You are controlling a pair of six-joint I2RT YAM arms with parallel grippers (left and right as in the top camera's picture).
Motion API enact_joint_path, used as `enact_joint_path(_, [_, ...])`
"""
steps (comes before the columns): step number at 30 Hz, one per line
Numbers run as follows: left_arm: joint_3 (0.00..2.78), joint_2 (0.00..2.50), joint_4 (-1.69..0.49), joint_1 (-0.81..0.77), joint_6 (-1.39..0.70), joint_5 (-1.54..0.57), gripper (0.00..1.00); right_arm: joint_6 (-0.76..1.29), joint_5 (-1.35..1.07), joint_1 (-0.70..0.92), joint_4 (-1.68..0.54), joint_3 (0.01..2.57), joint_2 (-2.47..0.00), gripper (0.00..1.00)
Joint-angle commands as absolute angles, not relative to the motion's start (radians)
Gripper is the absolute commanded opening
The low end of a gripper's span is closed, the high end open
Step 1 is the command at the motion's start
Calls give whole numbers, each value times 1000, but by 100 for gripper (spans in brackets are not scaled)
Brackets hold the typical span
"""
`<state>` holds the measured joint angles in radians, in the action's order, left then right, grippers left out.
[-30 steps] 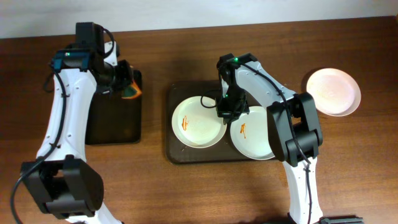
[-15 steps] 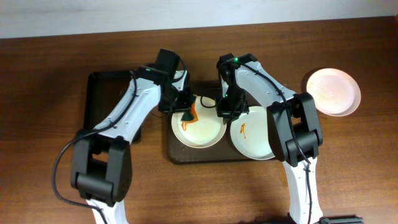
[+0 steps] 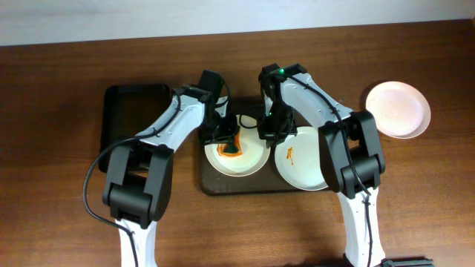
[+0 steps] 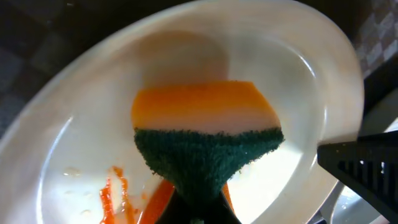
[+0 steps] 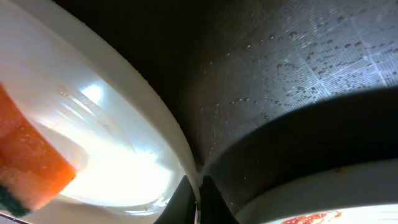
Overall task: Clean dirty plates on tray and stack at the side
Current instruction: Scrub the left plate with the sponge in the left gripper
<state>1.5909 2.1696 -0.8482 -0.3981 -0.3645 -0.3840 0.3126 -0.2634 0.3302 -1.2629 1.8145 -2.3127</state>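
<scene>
Two white plates lie on the dark brown tray (image 3: 210, 181). My left gripper (image 3: 226, 139) is shut on a green-and-orange sponge (image 3: 231, 149) and presses it onto the left plate (image 3: 249, 159). In the left wrist view the sponge (image 4: 208, 134) sits just above an orange smear (image 4: 115, 193) on this plate (image 4: 298, 87). My right gripper (image 3: 269, 133) is shut on the right rim of that plate (image 5: 174, 140). The right plate (image 3: 308, 167) has an orange smear (image 3: 290, 156). A third plate (image 3: 398, 109) lies on the table at far right, with no smear showing.
A smaller black tray (image 3: 126, 126) lies on the table left of the brown tray, partly under my left arm. The wet, ridged tray floor (image 5: 298, 56) shows in the right wrist view. A pale wall runs along the table's far edge.
My left arm swung right from the black tray with the sponge and brought it down onto the left plate. The right gripper stayed clamped on that plate's rim.
</scene>
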Motion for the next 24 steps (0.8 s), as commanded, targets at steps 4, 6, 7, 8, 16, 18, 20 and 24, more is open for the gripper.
enact_joint_path(4, [1585, 2194, -1005, -410, -377, 143, 0, 323, -227, 341, -1252, 1798, -2324, 4])
enact_joint_path(6, [1586, 2193, -1058, -409, -377, 234, 0, 323, -227, 341, -1251, 1798, -2324, 4])
enact_joint_path(7, [1596, 2193, -1077, -409, -377, 242, 0, 323, -227, 341, -1249, 1798, -2324, 4])
enact_joint_path(8, [1610, 2193, -1089, -409, -377, 241, 0, 323, -227, 341, -1248, 1798, -2324, 4])
enact_joint_path(16, [1847, 2193, -1158, -410, -378, 83, 0, 323, -227, 341, -1250, 1798, -2324, 4])
enact_joint_path(18, [1837, 2197, -1119, -410, -377, -61, 0, 323, -227, 341, -1249, 1798, -2324, 4])
enact_joint_path(20, [1815, 2203, -1088, -413, -378, -149, 0, 323, -227, 341, -1249, 1798, -2324, 4])
enact_joint_path(24, [1756, 2209, -1042, -435, -379, -257, 0, 324, -227, 341, -1241, 1798, -2324, 4])
